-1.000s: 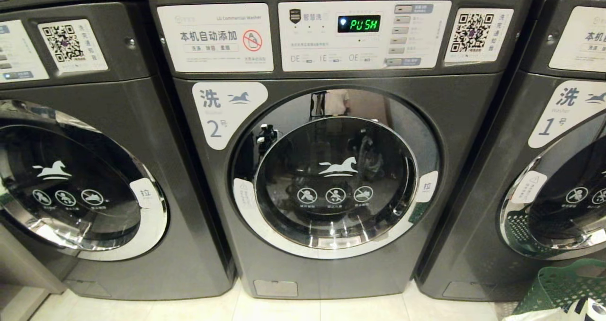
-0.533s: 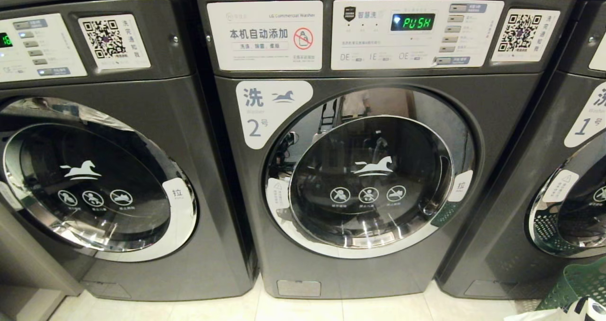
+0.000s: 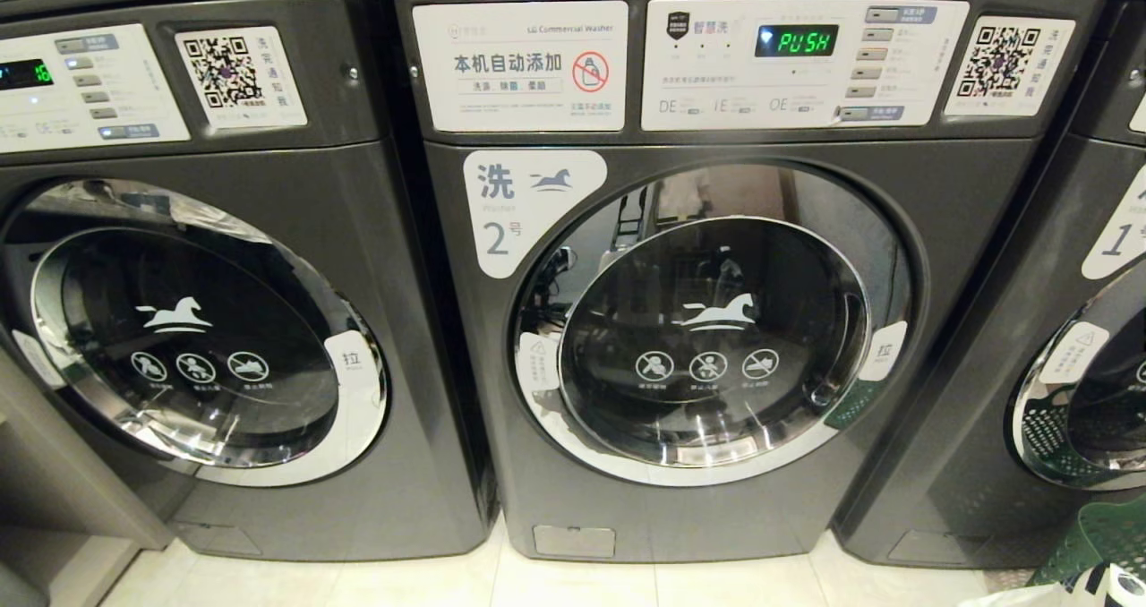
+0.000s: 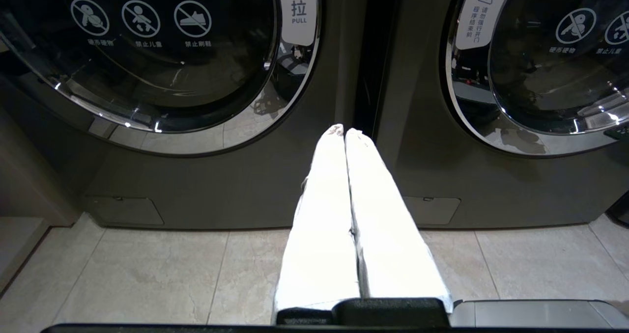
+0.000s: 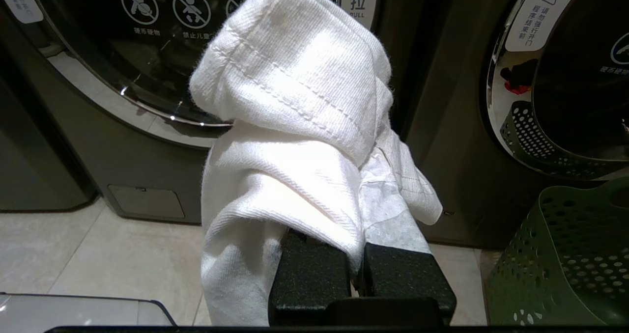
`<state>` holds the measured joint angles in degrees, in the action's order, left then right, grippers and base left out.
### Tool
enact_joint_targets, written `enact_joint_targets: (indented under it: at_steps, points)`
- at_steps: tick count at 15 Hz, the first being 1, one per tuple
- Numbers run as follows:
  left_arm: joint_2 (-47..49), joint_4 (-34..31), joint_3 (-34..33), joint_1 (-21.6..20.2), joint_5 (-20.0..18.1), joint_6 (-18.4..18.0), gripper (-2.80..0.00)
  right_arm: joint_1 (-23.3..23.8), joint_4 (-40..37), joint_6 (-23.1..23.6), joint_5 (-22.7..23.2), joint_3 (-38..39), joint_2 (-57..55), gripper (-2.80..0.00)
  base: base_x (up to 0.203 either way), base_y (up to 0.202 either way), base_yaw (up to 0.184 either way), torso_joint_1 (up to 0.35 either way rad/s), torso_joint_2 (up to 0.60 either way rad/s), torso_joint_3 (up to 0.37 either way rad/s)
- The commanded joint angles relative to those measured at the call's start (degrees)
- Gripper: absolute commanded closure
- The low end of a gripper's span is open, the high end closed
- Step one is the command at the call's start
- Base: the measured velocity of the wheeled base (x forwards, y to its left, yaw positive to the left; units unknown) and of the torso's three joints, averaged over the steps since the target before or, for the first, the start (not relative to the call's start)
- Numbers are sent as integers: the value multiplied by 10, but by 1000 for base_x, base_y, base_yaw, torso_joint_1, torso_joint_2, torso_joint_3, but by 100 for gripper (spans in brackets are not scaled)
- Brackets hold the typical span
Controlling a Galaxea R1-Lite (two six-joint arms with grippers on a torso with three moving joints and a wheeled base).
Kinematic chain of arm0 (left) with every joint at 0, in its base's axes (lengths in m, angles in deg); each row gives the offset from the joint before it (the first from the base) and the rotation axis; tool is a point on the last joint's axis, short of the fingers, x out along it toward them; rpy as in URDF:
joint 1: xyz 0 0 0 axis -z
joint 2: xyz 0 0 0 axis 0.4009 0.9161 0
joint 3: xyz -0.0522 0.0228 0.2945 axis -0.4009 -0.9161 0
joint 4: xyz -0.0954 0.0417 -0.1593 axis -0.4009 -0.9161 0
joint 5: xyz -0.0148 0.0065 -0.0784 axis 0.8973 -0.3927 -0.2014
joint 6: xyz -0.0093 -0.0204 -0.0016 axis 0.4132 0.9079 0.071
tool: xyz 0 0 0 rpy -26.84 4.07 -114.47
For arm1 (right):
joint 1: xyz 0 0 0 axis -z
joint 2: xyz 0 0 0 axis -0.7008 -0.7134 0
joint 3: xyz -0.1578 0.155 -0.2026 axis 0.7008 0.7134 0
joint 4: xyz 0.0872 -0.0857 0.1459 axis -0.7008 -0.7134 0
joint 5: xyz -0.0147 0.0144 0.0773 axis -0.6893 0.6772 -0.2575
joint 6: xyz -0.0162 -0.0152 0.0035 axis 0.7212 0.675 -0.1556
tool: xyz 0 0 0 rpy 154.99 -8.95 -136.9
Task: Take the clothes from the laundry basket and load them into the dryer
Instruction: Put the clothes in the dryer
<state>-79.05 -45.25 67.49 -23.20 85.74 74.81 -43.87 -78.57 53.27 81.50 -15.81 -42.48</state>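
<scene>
A white ribbed garment point(image 5: 295, 77) is draped over my right gripper point(image 5: 361, 141), which is shut on it; the cloth hides the fingertips. The garment hangs low in front of a grey front-loading machine marked 2 point(image 3: 537, 204), whose round glass door point(image 3: 712, 320) is shut. The green perforated laundry basket point(image 3: 1101, 535) stands on the floor at the lower right, beside the right gripper point(image 5: 565, 254). My left gripper point(image 4: 345, 132) is shut on nothing, its white-wrapped fingers point(image 4: 324, 200) pointing at the gap between two machines. Neither arm shows in the head view.
Like machines stand on either side, the left one point(image 3: 206, 338) and the right one marked 1 point(image 3: 1083, 383), both with doors shut. A pull tab point(image 3: 886, 352) sits on the middle door's right rim. Pale floor tiles point(image 3: 501, 585) run along the machines' bases.
The whole head view has slid to the right in the picture, so the camera has moved; the machine marked 2 now sits more to the right. Nothing else has moved.
</scene>
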Motion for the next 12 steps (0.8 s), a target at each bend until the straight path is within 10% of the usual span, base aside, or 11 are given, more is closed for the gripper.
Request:
enact_joint_targets:
  at_steps: [1,12]
  points:
    - [0,0,0,0,0,0,0,0,0,0,0,0,-1,0,0,0,0,0,0,0]
    - [0,0,0,0,0,0,0,0,0,-1,0,0,-1,0,190,0,-1,3,2,1]
